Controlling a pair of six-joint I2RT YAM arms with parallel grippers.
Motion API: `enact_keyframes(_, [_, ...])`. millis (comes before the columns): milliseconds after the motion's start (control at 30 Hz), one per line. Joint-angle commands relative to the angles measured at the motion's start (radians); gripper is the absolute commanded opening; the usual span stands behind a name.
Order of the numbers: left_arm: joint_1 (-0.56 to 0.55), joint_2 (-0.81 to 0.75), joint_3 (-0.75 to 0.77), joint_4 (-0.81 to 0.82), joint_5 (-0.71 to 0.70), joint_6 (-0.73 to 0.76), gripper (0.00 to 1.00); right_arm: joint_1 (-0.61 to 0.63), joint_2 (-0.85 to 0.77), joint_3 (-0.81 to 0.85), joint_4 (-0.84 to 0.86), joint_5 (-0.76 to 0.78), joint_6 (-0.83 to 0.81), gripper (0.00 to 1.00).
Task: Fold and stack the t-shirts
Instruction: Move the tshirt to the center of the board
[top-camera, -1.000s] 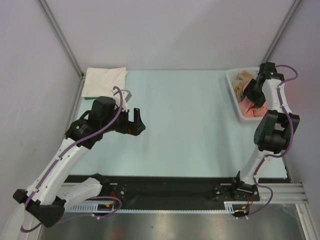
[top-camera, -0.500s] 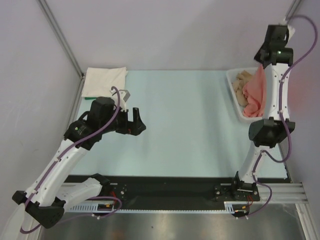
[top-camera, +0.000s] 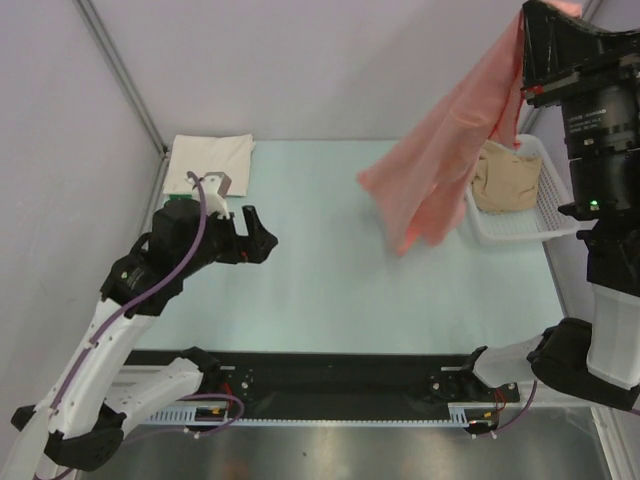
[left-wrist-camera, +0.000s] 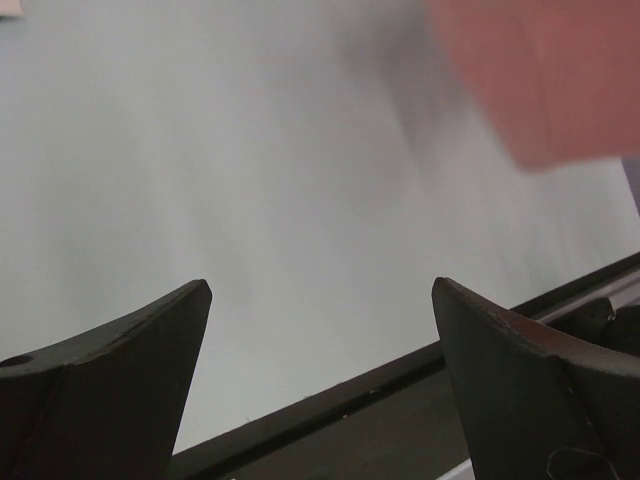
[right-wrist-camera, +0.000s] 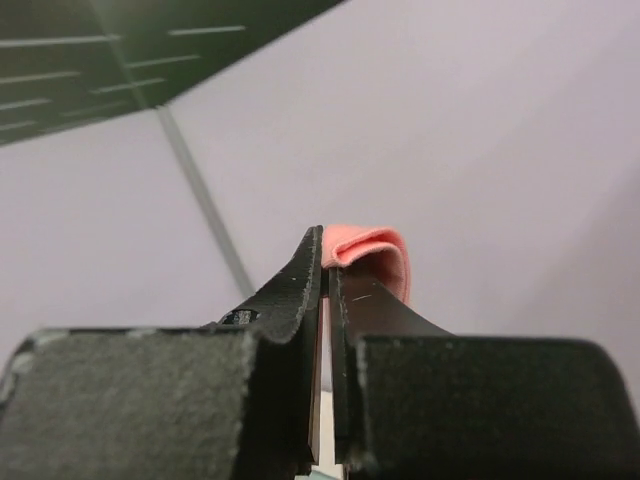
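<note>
A salmon-pink t-shirt (top-camera: 440, 160) hangs in the air above the table's right half, its lower end trailing left. My right gripper (top-camera: 528, 20) is raised high at the top right and shut on the shirt's upper edge; the right wrist view shows a pink fold (right-wrist-camera: 370, 245) pinched at the tips of my right gripper (right-wrist-camera: 326, 262). A tan-beige t-shirt (top-camera: 505, 180) lies crumpled in the white basket (top-camera: 510, 232). A folded cream-white t-shirt (top-camera: 208, 162) rests at the back left. My left gripper (top-camera: 262, 232) stands open over the table's left, holding nothing.
The white mesh basket sits at the right edge of the pale green table (top-camera: 320, 290). Grey walls with metal posts (top-camera: 120, 75) close in the back and sides. A black rail (top-camera: 330, 375) runs along the near edge, also seen as a black rail (left-wrist-camera: 330, 420) below the left fingers.
My right gripper shut on the pink shirt in the basket, then rose high, pulling the shirt out so it hangs over the table. The left arm shifted slightly left and back.
</note>
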Motion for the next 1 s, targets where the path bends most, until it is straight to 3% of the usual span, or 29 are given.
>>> enact_keyframes(0, [-0.003, -0.064, 0.058, 0.0, -0.103, -0.039, 1.0, 0.087, 0.077, 0.031, 0.052, -0.035, 0.032, 0.0])
enact_keyframes(100, [-0.003, -0.114, 0.08, -0.024, -0.167, -0.046, 1.0, 0.094, 0.053, -0.042, -0.026, -0.046, 0.147, 0.0])
enact_keyframes(333, [-0.003, -0.171, 0.068, -0.104, -0.123, -0.066, 1.0, 0.023, -0.088, -0.57, -0.14, -0.101, 0.412, 0.04])
enact_keyframes(400, [-0.003, -0.147, 0.045, -0.118, -0.085, -0.051, 0.99, -0.067, -0.078, -0.709, -0.211, -0.127, 0.489, 0.03])
enact_keyframes(500, [-0.011, -0.096, -0.007, -0.115, 0.014, -0.042, 0.89, -0.298, 0.018, -0.788, -0.393, -0.322, 0.609, 0.0])
enact_keyframes(600, [-0.132, -0.026, -0.108, -0.072, 0.018, -0.104, 0.84, -0.477, 0.079, -0.904, -0.468, -0.489, 0.612, 0.0])
enact_keyframes(633, [-0.251, 0.005, -0.128, -0.061, 0.0, -0.128, 0.83, -0.518, 0.109, -0.933, -0.48, -0.547, 0.601, 0.0])
enact_keyframes(700, [-0.371, 0.107, -0.173, -0.025, -0.054, -0.18, 0.87, -0.598, 0.117, -1.05, -0.465, -0.65, 0.572, 0.0])
enact_keyframes(733, [-0.467, 0.14, -0.181, -0.015, -0.066, -0.198, 0.88, -0.615, 0.105, -1.09, -0.456, -0.719, 0.566, 0.0])
enact_keyframes(867, [-0.6, 0.27, -0.224, 0.052, -0.096, -0.269, 0.96, -0.65, 0.035, -1.216, -0.445, -0.785, 0.535, 0.01])
enact_keyframes(967, [-0.68, 0.372, -0.218, 0.052, -0.145, -0.307, 0.91, -0.661, -0.036, -1.28, -0.425, -0.807, 0.523, 0.04])
